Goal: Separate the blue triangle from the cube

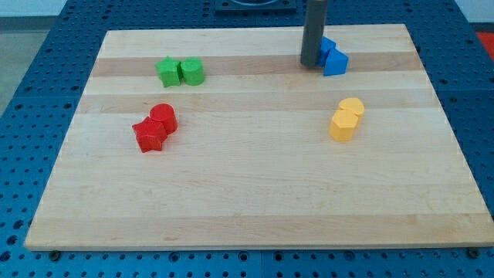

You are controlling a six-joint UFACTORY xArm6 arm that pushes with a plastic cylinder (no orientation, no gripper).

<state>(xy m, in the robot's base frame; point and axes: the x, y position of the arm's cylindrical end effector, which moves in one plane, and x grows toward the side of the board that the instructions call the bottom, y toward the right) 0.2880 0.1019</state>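
Note:
Two blue blocks stand touching near the view's top, right of centre. The blue triangle [336,62] is the nearer one, toward the view's right. The blue cube [326,46] sits just behind it, partly hidden by my rod. My tip [310,63] rests on the board right beside the blue pair, on their left side, touching or almost touching them.
A green star [167,72] and a green cylinder-like block [192,72] touch at the view's upper left. A red cylinder [164,117] and a red star [150,136] touch at the left. Two yellow blocks [346,120] touch at the right. The wooden board [247,201] lies on a blue perforated table.

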